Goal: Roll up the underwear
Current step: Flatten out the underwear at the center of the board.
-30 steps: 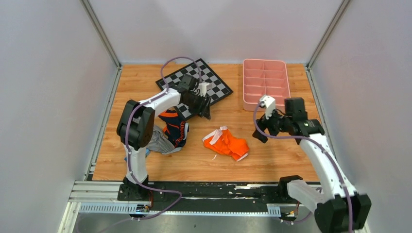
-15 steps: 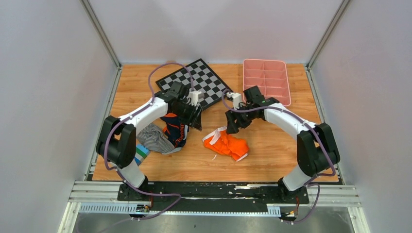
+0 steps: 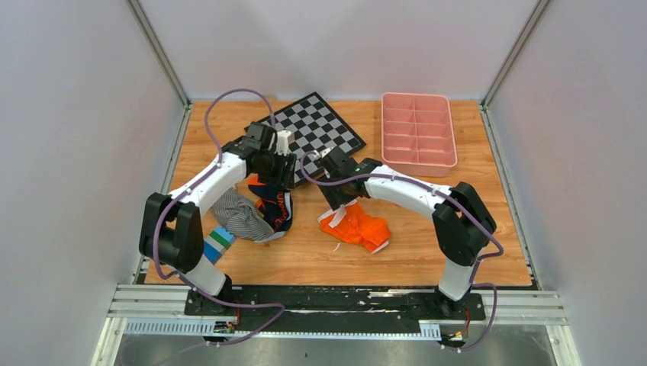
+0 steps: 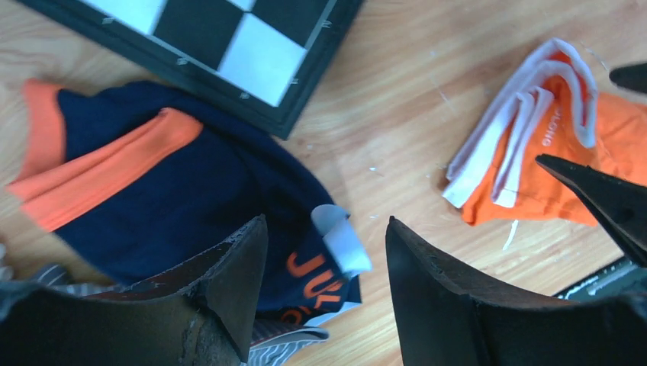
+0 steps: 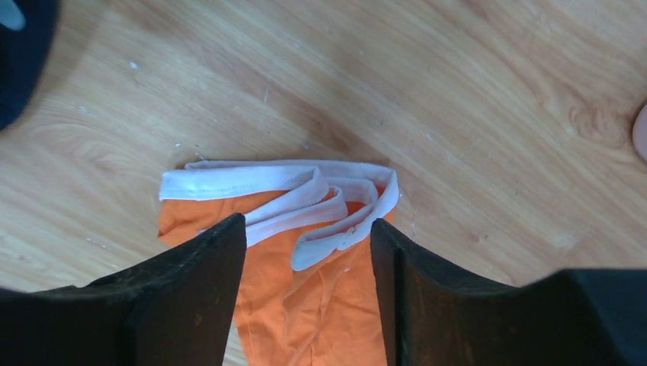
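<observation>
Looking down from above, the orange underwear lies crumpled near the middle of the wooden surface. The right tool hangs right over its left end, jaws parted and gripping nothing. The left tool sits above a navy pair with orange lettering, likewise spread and empty. A striped garment lies against the navy pair's left side. A chessboard and a pink tray with compartments rest toward the far side, apart from the orange pair. From the left wrist, that tool's two dark fingers stand wide with bare wood and a corner of the navy pair showing between them. The chessboard's corner lies just beside the navy cloth, and the underwear shows off to the right. From the right wrist, the fingers straddle the underwear's folded white bands from above with the cloth between them. Whether the tips touch the fabric I cannot tell.
</observation>
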Controlling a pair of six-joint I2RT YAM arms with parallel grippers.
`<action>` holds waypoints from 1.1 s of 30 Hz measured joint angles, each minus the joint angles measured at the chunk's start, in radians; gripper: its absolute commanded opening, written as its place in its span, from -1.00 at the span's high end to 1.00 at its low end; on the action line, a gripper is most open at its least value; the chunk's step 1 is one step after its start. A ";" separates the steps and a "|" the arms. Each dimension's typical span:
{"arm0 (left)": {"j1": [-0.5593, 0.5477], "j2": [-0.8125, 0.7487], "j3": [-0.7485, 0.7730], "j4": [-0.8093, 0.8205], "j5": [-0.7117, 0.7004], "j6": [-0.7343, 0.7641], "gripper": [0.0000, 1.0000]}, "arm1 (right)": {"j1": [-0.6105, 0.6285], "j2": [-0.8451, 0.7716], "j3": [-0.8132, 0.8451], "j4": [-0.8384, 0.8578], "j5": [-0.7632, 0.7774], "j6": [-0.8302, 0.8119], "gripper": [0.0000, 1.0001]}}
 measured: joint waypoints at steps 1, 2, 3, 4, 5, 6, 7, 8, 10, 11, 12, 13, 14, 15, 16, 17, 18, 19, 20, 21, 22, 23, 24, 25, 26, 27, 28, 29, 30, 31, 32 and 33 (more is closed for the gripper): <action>0.013 -0.005 0.000 0.000 -0.008 -0.004 -0.32 | 0.013 0.014 0.000 -0.013 0.031 0.018 -0.10; 0.024 -0.009 0.000 0.000 -0.015 -0.006 -0.32 | 0.025 0.023 0.000 -0.020 0.054 0.031 -0.06; 0.033 -0.014 0.000 0.000 -0.023 -0.007 -0.32 | 0.035 0.029 0.000 -0.027 0.073 0.043 -0.02; 0.040 -0.019 0.000 0.000 -0.028 -0.008 -0.32 | 0.043 0.032 -0.001 -0.034 0.090 0.053 0.03; 0.043 -0.023 0.000 0.000 -0.032 -0.008 -0.32 | 0.050 0.032 -0.002 -0.042 0.104 0.062 0.09; 0.044 -0.027 0.000 0.000 -0.035 -0.008 -0.32 | 0.055 0.032 -0.002 -0.048 0.116 0.069 0.21; 0.043 -0.030 0.000 0.000 -0.037 -0.008 -0.32 | 0.059 0.032 -0.002 -0.049 0.125 0.073 0.32; 0.043 -0.033 0.000 0.001 -0.038 -0.008 -0.32 | 0.060 0.032 -0.002 -0.049 0.132 0.077 0.46; 0.043 -0.036 0.000 0.001 -0.039 -0.008 -0.32 | 0.060 0.032 -0.005 -0.052 0.145 0.085 0.65; 0.043 -0.037 0.000 0.001 -0.039 -0.008 -0.32 | 0.060 0.032 -0.006 -0.053 0.153 0.091 0.76; 0.043 -0.037 0.000 0.001 -0.039 -0.008 -0.31 | 0.060 0.032 -0.008 -0.053 0.161 0.093 0.86; 0.043 -0.037 0.000 0.001 -0.039 -0.008 -0.31 | 0.058 0.032 -0.009 -0.053 0.166 0.093 0.99; 0.043 -0.037 0.000 0.001 -0.039 -0.008 -0.30 | 0.055 0.032 -0.010 -0.053 0.174 0.095 1.00; 0.043 -0.037 0.000 0.001 -0.039 -0.008 -0.30 | 0.052 0.032 -0.010 -0.053 0.179 0.091 1.00; 0.043 -0.037 0.000 0.002 -0.037 -0.008 -0.29 | 0.046 0.031 -0.012 -0.052 0.182 0.090 1.00; 0.043 -0.037 0.000 0.002 -0.035 -0.008 -0.27 | 0.039 0.029 -0.016 -0.051 0.183 0.089 1.00; 0.043 -0.037 0.000 0.002 -0.032 -0.007 -0.23 | 0.030 0.026 -0.019 -0.051 0.182 0.082 1.00; 0.043 -0.037 0.000 0.003 -0.024 -0.005 -0.19 | 0.013 0.020 -0.025 -0.050 0.180 0.068 1.00; 0.043 -0.036 0.000 0.004 -0.017 -0.004 -0.14 | -0.010 0.010 -0.033 -0.046 0.176 0.050 1.00; 0.042 -0.033 0.002 0.001 -0.002 -0.001 -0.10 | -0.039 -0.005 -0.040 -0.045 0.172 0.031 1.00; 0.039 -0.022 0.014 -0.010 0.019 0.005 -0.08 | -0.069 -0.023 -0.048 -0.043 0.165 0.010 1.00; 0.035 -0.010 0.027 -0.018 0.033 0.011 -0.07 | -0.103 -0.047 -0.057 -0.039 0.149 -0.015 1.00; 0.027 0.009 0.050 -0.033 0.048 0.021 -0.07 | -0.141 -0.077 -0.071 -0.032 0.127 -0.040 1.00; 0.012 0.028 0.075 -0.040 0.060 0.035 -0.07 | -0.167 -0.103 -0.084 -0.024 0.108 -0.058 1.00; -0.011 0.041 0.095 -0.040 0.067 0.051 -0.07 | -0.209 -0.144 -0.105 -0.017 0.073 -0.082 1.00; -0.036 0.046 0.105 -0.037 0.074 0.066 -0.08 | -0.233 -0.175 -0.119 -0.014 0.048 -0.097 1.00; -0.079 0.046 0.108 -0.026 0.076 0.085 -0.07 | -0.274 -0.218 -0.140 -0.008 0.006 -0.117 1.00; -0.129 0.044 0.108 -0.017 0.085 0.102 -0.07 | -0.306 -0.253 -0.157 -0.004 -0.031 -0.134 1.00; -0.165 0.044 0.108 -0.011 0.095 0.110 -0.07 | -0.326 -0.277 -0.170 0.000 -0.057 -0.148 1.00; -0.206 0.045 0.108 -0.005 0.109 0.113 -0.07 | -0.343 -0.303 -0.189 0.010 -0.091 -0.166 1.00; -0.243 0.049 0.108 0.002 0.127 0.111 -0.07 | -0.354 -0.326 -0.216 0.026 -0.125 -0.184 1.00; -0.272 0.053 0.108 0.010 0.143 0.106 -0.06 | -0.357 -0.336 -0.235 0.035 -0.143 -0.195 1.00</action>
